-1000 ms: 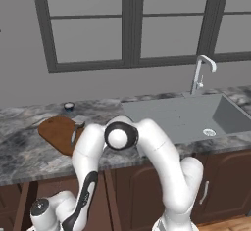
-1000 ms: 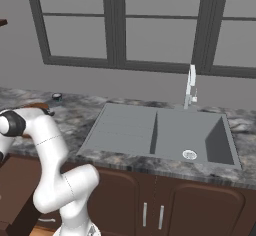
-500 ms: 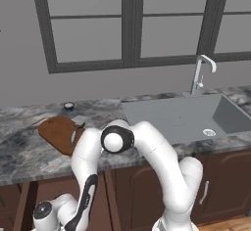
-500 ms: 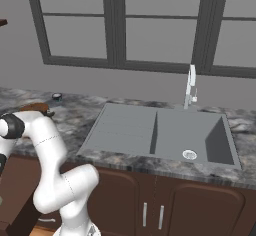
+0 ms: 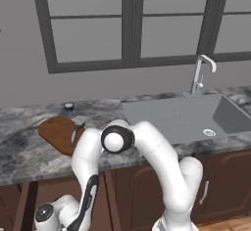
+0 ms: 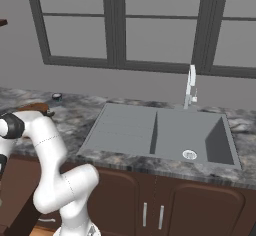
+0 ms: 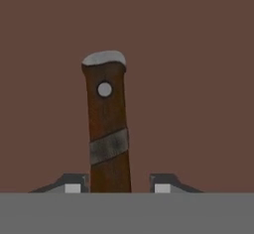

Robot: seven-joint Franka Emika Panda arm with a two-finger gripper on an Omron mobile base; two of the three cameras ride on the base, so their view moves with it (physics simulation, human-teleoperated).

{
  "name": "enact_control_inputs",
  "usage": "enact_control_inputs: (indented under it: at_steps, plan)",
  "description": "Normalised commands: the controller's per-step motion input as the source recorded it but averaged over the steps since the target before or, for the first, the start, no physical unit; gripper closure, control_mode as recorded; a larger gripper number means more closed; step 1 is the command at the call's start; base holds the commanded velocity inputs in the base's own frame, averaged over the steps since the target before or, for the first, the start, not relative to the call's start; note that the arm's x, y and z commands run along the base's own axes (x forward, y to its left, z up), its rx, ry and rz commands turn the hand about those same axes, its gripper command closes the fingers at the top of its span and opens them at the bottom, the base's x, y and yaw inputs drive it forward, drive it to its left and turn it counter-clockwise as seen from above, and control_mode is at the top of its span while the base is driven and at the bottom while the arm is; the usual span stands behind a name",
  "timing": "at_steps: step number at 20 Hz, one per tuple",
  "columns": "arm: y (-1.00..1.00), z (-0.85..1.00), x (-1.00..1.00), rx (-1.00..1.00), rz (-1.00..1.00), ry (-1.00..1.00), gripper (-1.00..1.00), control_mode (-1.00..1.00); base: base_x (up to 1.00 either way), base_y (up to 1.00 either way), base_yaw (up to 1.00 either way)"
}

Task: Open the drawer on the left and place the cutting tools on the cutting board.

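Presently, in the hand view, we find the gripper [image 7: 118, 186] low inside the drawer [image 7: 198, 79], whose lighter brown floor lies behind everything. Taking that view from left to right: the left fingertip [image 7: 73, 186] sits against the edge of the cutting tool [image 7: 106, 124], a brown handle with a pale rivet and a grey band. The right fingertip stands just apart from the handle's other edge. We therefore record the fingers as narrow and astride the handle, not yet clamped on both sides.

We judge the step in hand to be the pickup. It needs the handle centred between the pads, since a one-sided squeeze may skid the tool across the floor. The lift should be straight out.

The cutting board [image 5: 56, 129] lies on the counter above, left of the arm.
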Motion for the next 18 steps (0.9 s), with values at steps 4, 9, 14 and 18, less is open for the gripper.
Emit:
enact_control_inputs:
  at_steps: [4, 9, 14, 18]
  plan:
    - [0.00, 0.52, 0.00, 0.03, -0.04, -0.02, 1.00, -1.00, 0.00, 0.00, 0.00]
    - [0.00, 1.00, 0.05, 0.11, -0.15, -0.12, 1.00, -1.00, 0.00, 0.00, 0.00]
    - [-0.11, 1.00, 0.26, 0.14, -0.17, -0.10, 1.00, -1.00, 0.00, 0.00, 0.00]
    - [-0.29, 1.00, 0.65, 0.10, -0.17, -0.11, 1.00, -1.00, 0.00, 0.00, 0.00]
